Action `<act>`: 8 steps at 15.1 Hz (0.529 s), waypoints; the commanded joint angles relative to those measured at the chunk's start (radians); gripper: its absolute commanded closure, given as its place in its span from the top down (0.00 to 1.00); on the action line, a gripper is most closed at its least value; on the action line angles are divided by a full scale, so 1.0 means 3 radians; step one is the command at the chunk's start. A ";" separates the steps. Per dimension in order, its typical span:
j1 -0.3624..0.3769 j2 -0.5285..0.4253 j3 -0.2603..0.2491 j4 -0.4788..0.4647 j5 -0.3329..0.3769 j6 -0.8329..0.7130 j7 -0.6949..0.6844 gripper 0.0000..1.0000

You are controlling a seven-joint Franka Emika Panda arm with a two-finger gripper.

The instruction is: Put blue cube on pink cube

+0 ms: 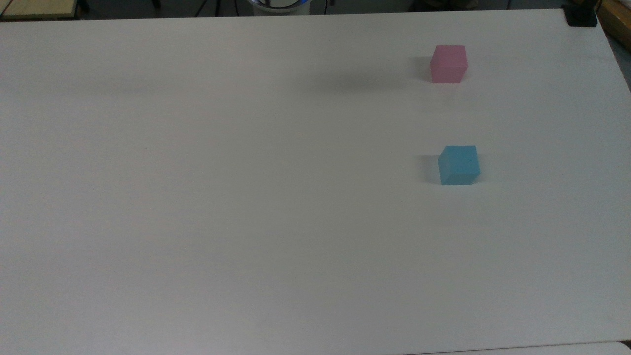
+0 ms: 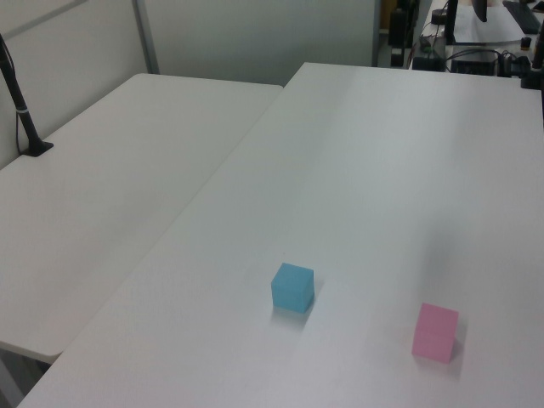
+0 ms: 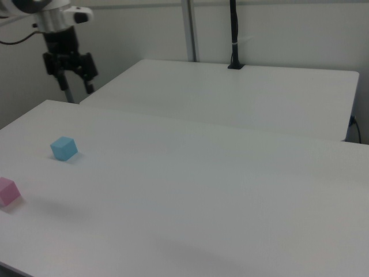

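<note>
The blue cube [image 1: 458, 165] [image 2: 292, 286] [image 3: 63, 148] rests alone on the white table [image 1: 246, 197]. The pink cube [image 1: 448, 64] [image 2: 435, 332] [image 3: 8, 191] also sits on the table, a few cube widths from it, towards the top view's upper edge. In the right view my gripper [image 3: 76, 86] hangs high in the air at the upper left, above and behind the blue cube. It is open with nothing between its fingers. A faint shadow lies on the table to the top view's left of the pink cube.
A second white table [image 2: 110, 195] adjoins the first along the left view's left, with a black post [image 2: 21, 110] clamped at its far edge. A black clamp [image 1: 581, 17] sits on the top view's upper right corner. The robot base [image 1: 278, 5] stands beyond the far edge.
</note>
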 commanded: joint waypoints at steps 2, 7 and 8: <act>0.0605 0.0143 -0.0032 0.0131 0.0019 -0.0023 0.0555 1.00; 0.1245 0.0286 -0.0032 0.0136 0.0009 0.0278 0.1056 1.00; 0.1316 0.0347 -0.0037 0.0141 0.0004 0.0349 0.1123 1.00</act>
